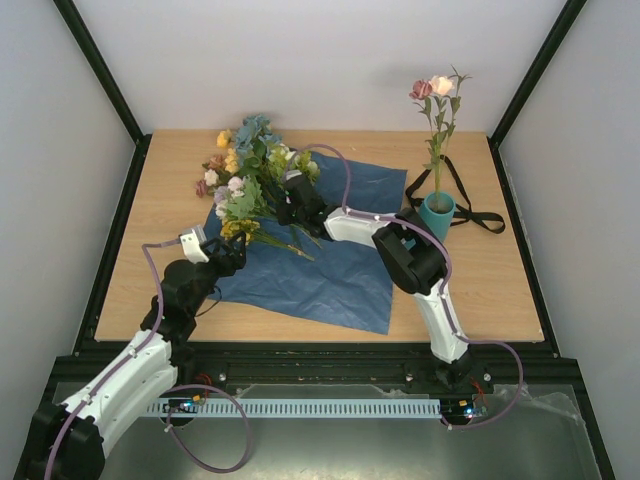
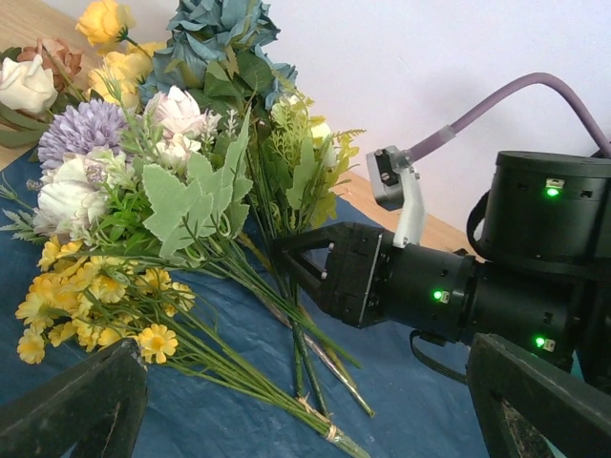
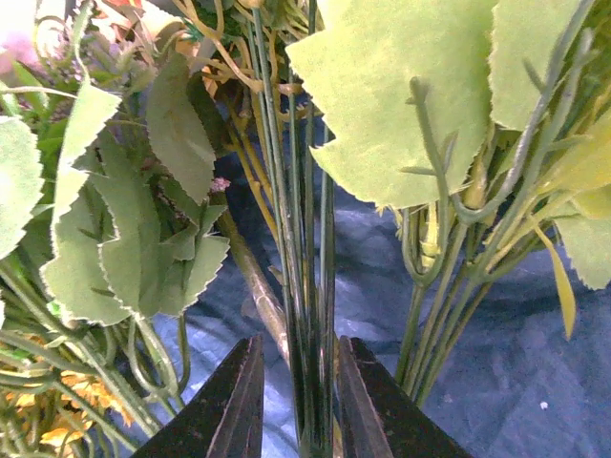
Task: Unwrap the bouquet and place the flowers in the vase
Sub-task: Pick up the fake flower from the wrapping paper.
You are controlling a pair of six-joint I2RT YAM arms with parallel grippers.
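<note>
Right claw [image 3: 299, 348] part open around green stems of the flowers [image 1: 245, 185], which lie on blue paper [image 1: 340, 280] mid-desk [image 1: 170, 250]. Left claw [image 1: 228, 250] wide, empty. Vase [image 1: 437, 215] upright at right rear, holding a pink bloom [image 1: 437, 88].

Bare table [image 1: 165, 205] lies open along the left edge and at lower right of the top view, and the lower half of the blue paper [image 1: 340, 280] is flat and unblocked. The flowers [image 1: 245, 185] heap up left of centre. The right arm [image 1: 360, 228] slants across the middle to them, barring the way from the right. At upper right the vase [image 1: 437, 214], with a tall rose stem [image 1: 436, 140] in it, stands amid loops of black ribbon [image 1: 480, 218]. In the left wrist view the wide-spread left gripper [image 2: 301, 382] faces the stems, and the right gripper [image 2: 279, 251] is part open around them at centre frame.
</note>
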